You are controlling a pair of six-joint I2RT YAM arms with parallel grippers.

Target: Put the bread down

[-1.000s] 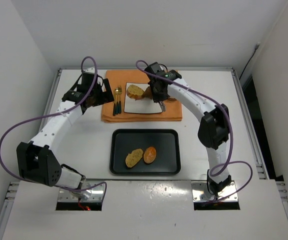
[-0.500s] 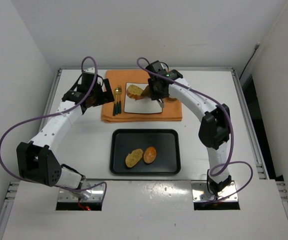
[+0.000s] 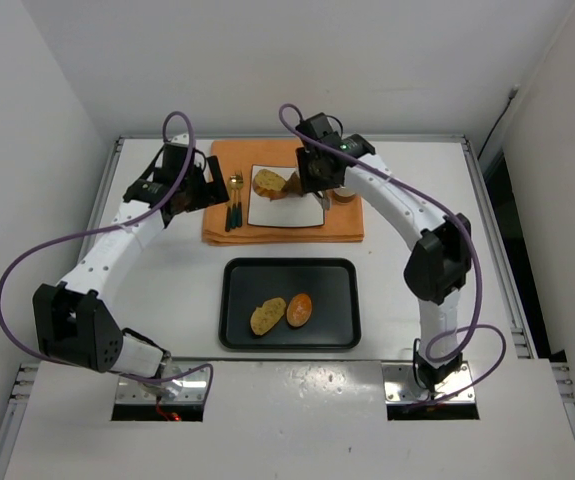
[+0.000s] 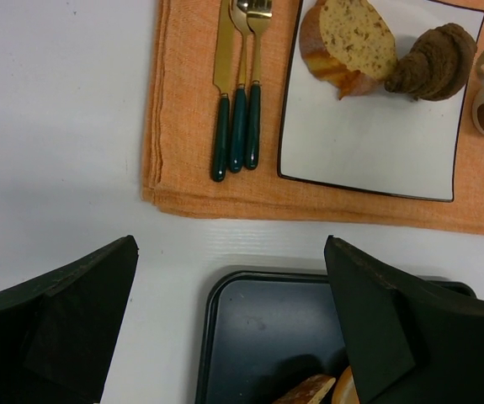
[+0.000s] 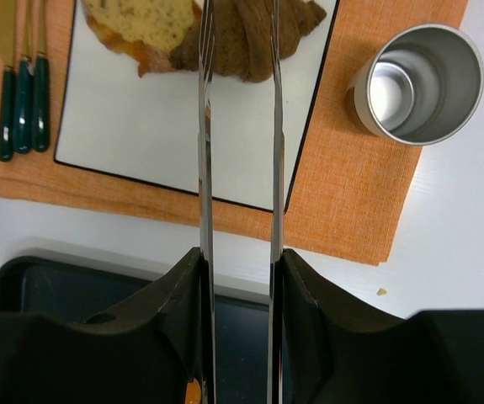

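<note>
A dark bread piece (image 5: 240,38) is shown lying at the far right corner of a white square plate (image 5: 183,126), touching a light bread slice (image 5: 140,21) on its left. The thin right fingers (image 5: 204,168) are seen slightly parted, a narrow gap being kept between them. The dark piece is framed in that gap but is not pinched, and in the left wrist view it rests on the plate by itself. The plate is set on an orange cloth (image 5: 351,194). On that cloth a steel cup (image 5: 416,84) stands upright to the plate's right, and green-handled cutlery (image 4: 240,93) is laid side by side to its left. Nearer the arm bases, a black tray (image 3: 337,290) is placed on the white bench (image 4: 56,126), and two bread pieces (image 3: 267,315) lie touching in it. The left fingers (image 4: 65,320) are spread wide above the cloth's left edge, with nothing held between them.
</note>
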